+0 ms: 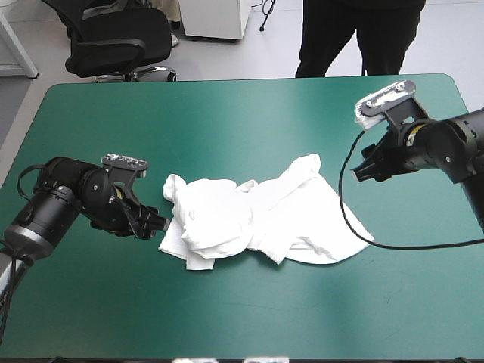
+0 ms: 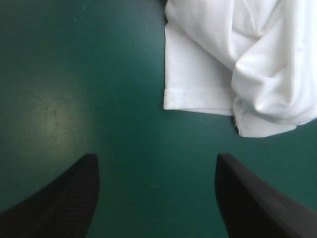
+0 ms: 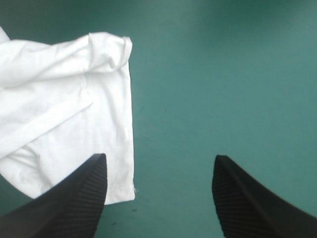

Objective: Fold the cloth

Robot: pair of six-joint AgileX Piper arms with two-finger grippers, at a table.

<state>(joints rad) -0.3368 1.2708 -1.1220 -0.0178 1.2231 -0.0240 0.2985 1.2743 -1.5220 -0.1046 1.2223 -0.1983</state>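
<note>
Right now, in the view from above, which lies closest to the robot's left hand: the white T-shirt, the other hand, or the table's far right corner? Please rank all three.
Measured from the left hand:
1. The T-shirt, just ahead of it, mid-table.
2. The right hand, across the table on the right side.
3. The table's far right corner, beyond the right hand.

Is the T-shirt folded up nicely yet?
No, not folded. The T-shirt lies in a crumpled heap on the table, bunched and wrinkled, with no neat folds.
</note>
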